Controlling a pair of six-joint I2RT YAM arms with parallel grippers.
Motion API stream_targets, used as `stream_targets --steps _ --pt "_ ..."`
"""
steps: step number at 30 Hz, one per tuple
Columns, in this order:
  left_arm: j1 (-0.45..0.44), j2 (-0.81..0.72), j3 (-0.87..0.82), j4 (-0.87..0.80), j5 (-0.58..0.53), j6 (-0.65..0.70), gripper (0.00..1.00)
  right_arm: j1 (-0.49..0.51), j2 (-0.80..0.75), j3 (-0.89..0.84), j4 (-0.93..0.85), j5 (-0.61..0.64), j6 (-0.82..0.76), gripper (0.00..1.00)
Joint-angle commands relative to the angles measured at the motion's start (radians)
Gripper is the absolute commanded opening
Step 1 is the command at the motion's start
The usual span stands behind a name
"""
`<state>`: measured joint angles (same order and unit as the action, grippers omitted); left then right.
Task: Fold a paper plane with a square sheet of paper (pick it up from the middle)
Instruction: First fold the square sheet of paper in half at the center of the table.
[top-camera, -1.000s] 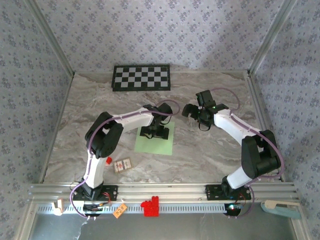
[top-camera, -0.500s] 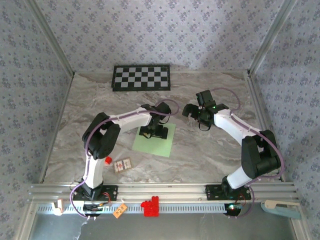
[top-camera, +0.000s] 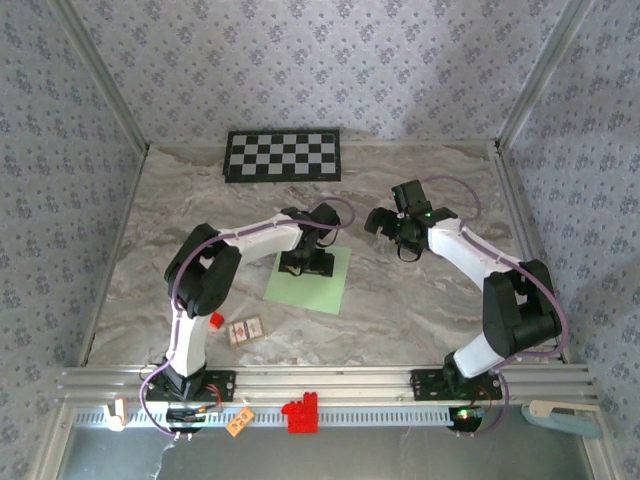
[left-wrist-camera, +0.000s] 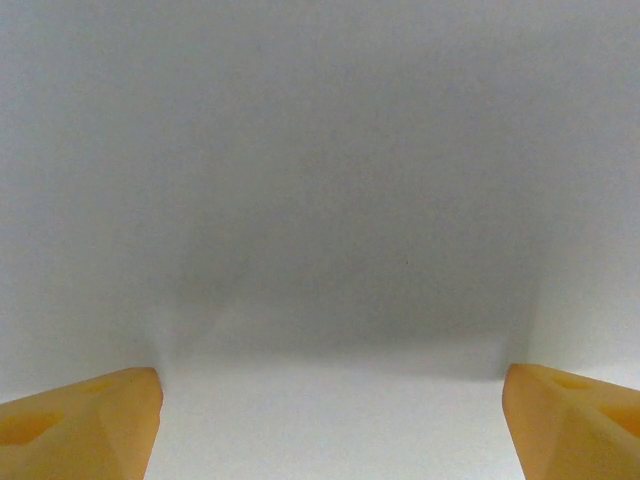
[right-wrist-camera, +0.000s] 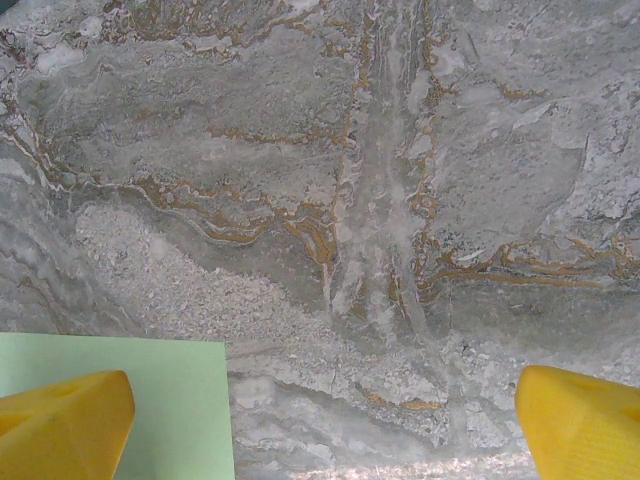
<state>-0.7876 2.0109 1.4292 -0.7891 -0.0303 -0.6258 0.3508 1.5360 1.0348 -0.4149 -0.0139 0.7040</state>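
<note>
Green sheet (top-camera: 310, 292) has skewed under closing left end effector (left-wrist-camera: 330, 400); right end effector (right-wrist-camera: 322, 400) released

The square sheet of paper (top-camera: 315, 292) is plain pale green, lying on a table (top-camera: 420, 300) of grey marbling veined with ochre. Far side: a black-and-white checkerboard panel (top-camera: 282, 155) — walls (top-camera: 300, 60) pale lilac, small floral print.

Surface (top-camera: 420, 300): grey marble pattern with brown veins, walled on three sides.
- Checkerboard panel (top-camera: 282, 155) lies flat at the far edge, left of centre.
- Square sheet of paper (top-camera: 318, 287), pale green, lies flat mid-surface, rotated slightly.
- Small card (top-camera: 245, 329) lies near the front left, close to the sheet.
</note>
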Motion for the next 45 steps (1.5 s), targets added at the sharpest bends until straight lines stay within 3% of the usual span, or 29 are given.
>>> stream_targets --steps 1,17,23,27,31,39,45 --pt "-0.010 0.025 0.028 -0.037 0.016 0.027 0.88 -0.008 0.003 0.011 -0.028 0.022 0.020 1.00" --pt "-0.010 0.061 0.014 -0.048 -0.011 0.024 0.76 -0.008 0.001 0.010 -0.032 0.022 0.027 1.00" --pt "-0.001 -0.012 -0.005 -0.014 0.005 0.012 0.62 -0.011 -0.015 -0.001 -0.016 0.023 0.030 1.00" --pt "0.031 -0.121 -0.071 0.083 0.089 -0.001 0.44 -0.021 -0.052 -0.043 0.050 -0.012 0.040 1.00" --pt "0.087 -0.241 -0.160 0.240 0.254 -0.022 0.36 -0.041 -0.095 -0.099 0.153 -0.095 0.047 1.00" --pt "0.193 -0.356 -0.308 0.576 0.559 -0.153 0.31 -0.040 -0.124 -0.183 0.367 -0.313 0.070 0.95" --pt "0.208 -0.290 -0.354 0.696 0.564 -0.221 0.31 0.005 -0.057 -0.168 0.418 -0.422 0.072 0.84"
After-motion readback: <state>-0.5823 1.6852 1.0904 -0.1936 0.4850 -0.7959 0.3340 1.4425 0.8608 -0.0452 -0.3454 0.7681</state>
